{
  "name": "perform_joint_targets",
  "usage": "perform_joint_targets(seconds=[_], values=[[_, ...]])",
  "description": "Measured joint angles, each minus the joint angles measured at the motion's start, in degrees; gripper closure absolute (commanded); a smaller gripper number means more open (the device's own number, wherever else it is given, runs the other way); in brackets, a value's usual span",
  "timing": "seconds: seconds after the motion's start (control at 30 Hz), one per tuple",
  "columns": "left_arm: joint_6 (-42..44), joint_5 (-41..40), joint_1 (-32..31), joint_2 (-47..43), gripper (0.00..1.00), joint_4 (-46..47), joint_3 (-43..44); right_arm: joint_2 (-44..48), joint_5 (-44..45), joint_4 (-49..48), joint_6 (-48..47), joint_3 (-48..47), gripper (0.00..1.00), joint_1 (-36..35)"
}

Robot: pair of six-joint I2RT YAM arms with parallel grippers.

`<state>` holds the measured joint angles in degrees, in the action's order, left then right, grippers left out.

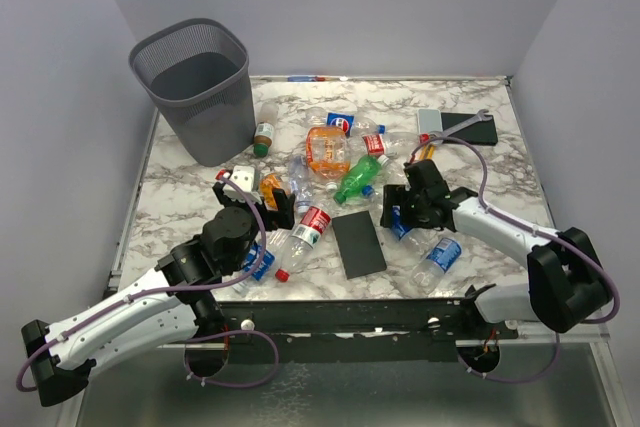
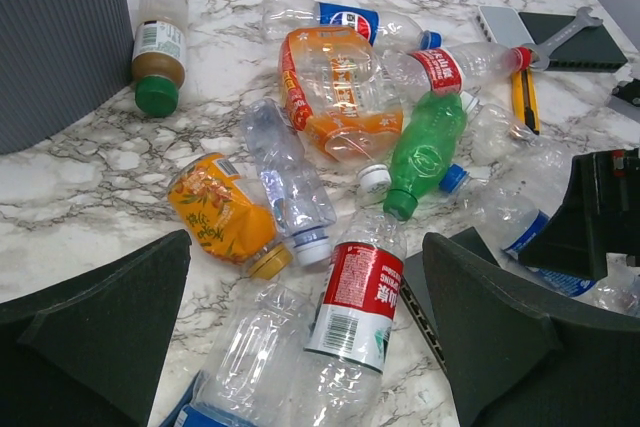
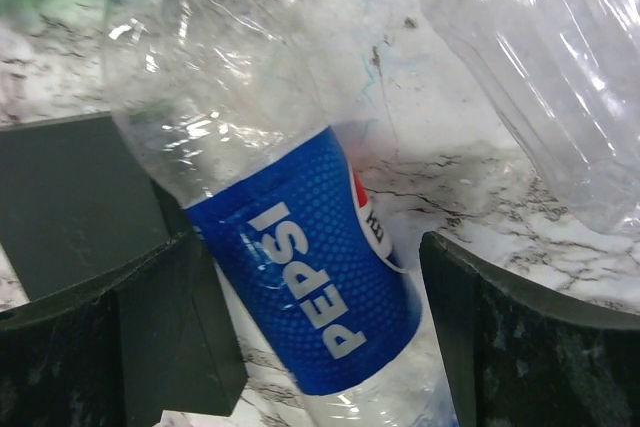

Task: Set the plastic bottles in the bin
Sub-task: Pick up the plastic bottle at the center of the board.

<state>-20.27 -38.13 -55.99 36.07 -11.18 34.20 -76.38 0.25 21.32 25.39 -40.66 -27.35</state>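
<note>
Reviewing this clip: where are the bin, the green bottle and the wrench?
bin [image 1: 215, 122], top view, on its mesh front wall.
green bottle [image 2: 428, 152], left wrist view, on the middle of its body.
wrench [image 2: 560, 35], left wrist view, on its shaft.

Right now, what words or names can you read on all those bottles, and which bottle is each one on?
"PEPSI": white letters on the blue label of the clear bottle.
White print on the red-labelled bottle: too blurred to read.
Label print on the orange bottle: too small to read.
White label on the green-capped bottle: too small to read.
</note>
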Motion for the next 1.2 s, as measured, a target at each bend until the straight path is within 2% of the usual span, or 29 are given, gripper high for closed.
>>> perform_joint_targets(seconds=[0.17, 0.47, 0.6, 0.83, 0.97, 1.2], values=[[0.0, 0.22, 0.0, -0.13, 0.01, 0.07, -0.07, -1.95, 2.34, 1.75, -0.04, -0.13, 0.15, -0.35], [0.02, 0.24, -0.02, -0.15, 0.01, 0.39, -0.22, -3.45, 2.71, 2.08, -0.44, -2.21, 0.42, -0.46], [0.0, 0.26, -0.02, -0.96, 0.01, 0.39, -0.42, -1.9, 2.49, 2.4, -0.46, -2.86, 0.47, -0.72], [-1.99, 0.22, -0.02, -5.62, 0.01, 0.66, -1.36, 10.56, -1.42, 3.76, -0.28, -7.04, 0.5, -0.72], [-5.07, 1.95, 0.0, -7.28, 0.01, 2.05, -1.36, 18.99, -4.42, 0.9, 1.01, -8.46, 0.5, -0.72], [-11.08, 16.59, -0.02, -1.92, 0.01, 9.62, -0.94, 33.29, -9.4, -16.26, 8.94, -0.39, 0.49, -0.72]])
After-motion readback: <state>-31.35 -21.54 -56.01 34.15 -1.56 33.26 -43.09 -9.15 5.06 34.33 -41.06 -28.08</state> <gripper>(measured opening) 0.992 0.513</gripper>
